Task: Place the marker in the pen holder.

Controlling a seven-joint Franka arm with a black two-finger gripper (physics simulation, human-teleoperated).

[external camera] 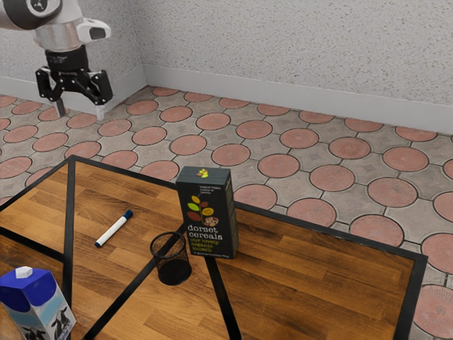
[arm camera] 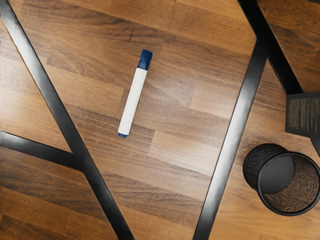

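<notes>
High above the table, toward the exterior view's upper left, my gripper [external camera: 81,113] is open with nothing between its two separated fingers. A white marker with a blue cap [external camera: 114,229] lies flat on the wooden table. The wrist view has the marker [arm camera: 134,95] on bare wood, well below my hand. The pen holder, a black mesh cup [external camera: 172,262], stands upright on the table to the marker's right in the exterior view. From above, the holder's round rim [arm camera: 261,188] and dark base are visible.
A dark cereal box [external camera: 209,216] stands right behind the pen holder, and its top [arm camera: 303,115] is partly in the wrist view. A blue and white milk carton [external camera: 39,304] is at the exterior view's lower left. Black strips [external camera: 69,212] cross the wooden tabletop.
</notes>
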